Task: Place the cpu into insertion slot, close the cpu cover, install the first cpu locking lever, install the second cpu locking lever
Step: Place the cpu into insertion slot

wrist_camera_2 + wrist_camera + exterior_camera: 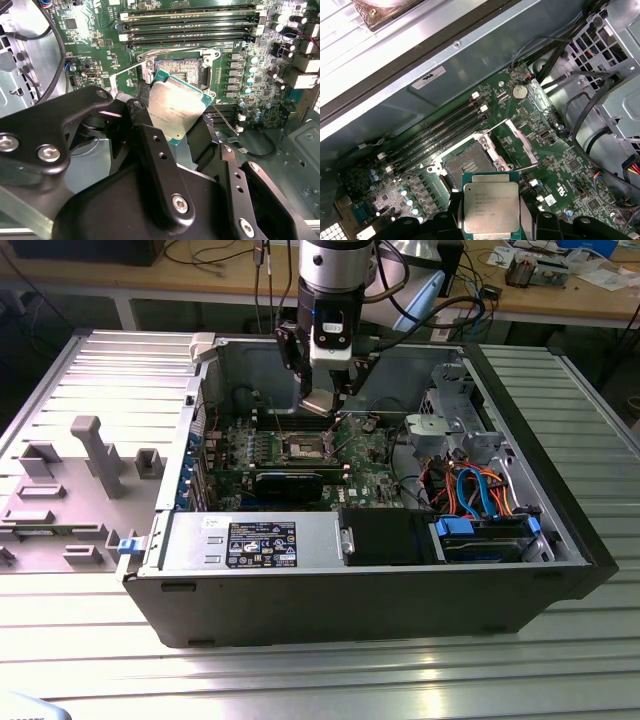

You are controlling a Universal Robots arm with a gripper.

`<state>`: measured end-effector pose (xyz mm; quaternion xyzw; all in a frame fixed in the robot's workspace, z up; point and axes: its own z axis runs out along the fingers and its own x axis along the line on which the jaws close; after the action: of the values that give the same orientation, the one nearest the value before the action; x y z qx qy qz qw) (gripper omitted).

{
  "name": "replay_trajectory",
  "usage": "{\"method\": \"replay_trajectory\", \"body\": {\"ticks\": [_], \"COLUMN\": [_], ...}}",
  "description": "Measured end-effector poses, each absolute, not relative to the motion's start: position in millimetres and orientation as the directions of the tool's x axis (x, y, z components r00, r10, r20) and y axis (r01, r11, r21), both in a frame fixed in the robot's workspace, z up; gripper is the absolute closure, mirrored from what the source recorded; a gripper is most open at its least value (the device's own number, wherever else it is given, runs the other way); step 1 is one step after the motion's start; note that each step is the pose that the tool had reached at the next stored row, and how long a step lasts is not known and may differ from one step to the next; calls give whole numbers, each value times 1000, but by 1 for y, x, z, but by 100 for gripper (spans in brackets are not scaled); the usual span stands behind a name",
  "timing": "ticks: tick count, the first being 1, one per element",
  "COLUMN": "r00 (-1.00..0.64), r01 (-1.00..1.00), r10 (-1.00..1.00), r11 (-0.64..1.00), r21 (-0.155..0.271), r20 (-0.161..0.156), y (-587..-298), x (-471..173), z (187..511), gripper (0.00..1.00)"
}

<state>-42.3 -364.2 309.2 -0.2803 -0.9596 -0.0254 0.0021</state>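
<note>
One black two-fingered tool [172, 127] is clamped on opposite edges of the small, flat, square cpu with a dull silver-grey metal top [177, 107]. We see the chip held in the air above the green motherboard [570, 165], just beside the square insertion slot with its silver metal rim and tan-gold centre [468, 165] and not yet over it. The thin silvery cpu cover frame [523, 141] stands swung open at the slot's side, so the contacts lie exposed. The open grey computer case [350, 590] rests on the ribbed metal bench [300, 680].

In both wrist views the chip's edges appear turned relative to the slot's rim. We judge that good seating calls for squaring those edges to the rim, holding the chip level, centring it, and lowering it straight without sliding it across the contacts or brushing the raised cover.
</note>
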Motion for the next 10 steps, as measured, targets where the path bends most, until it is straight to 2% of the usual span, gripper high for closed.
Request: {"method": "replay_trajectory", "body": {"ticks": [10], "r00": [-834], "r01": [552], "r10": [552], "r11": [832], "r21": [48], "r20": [18], "y": [-364], "x": [-42], "z": [309], "gripper": [45]}}
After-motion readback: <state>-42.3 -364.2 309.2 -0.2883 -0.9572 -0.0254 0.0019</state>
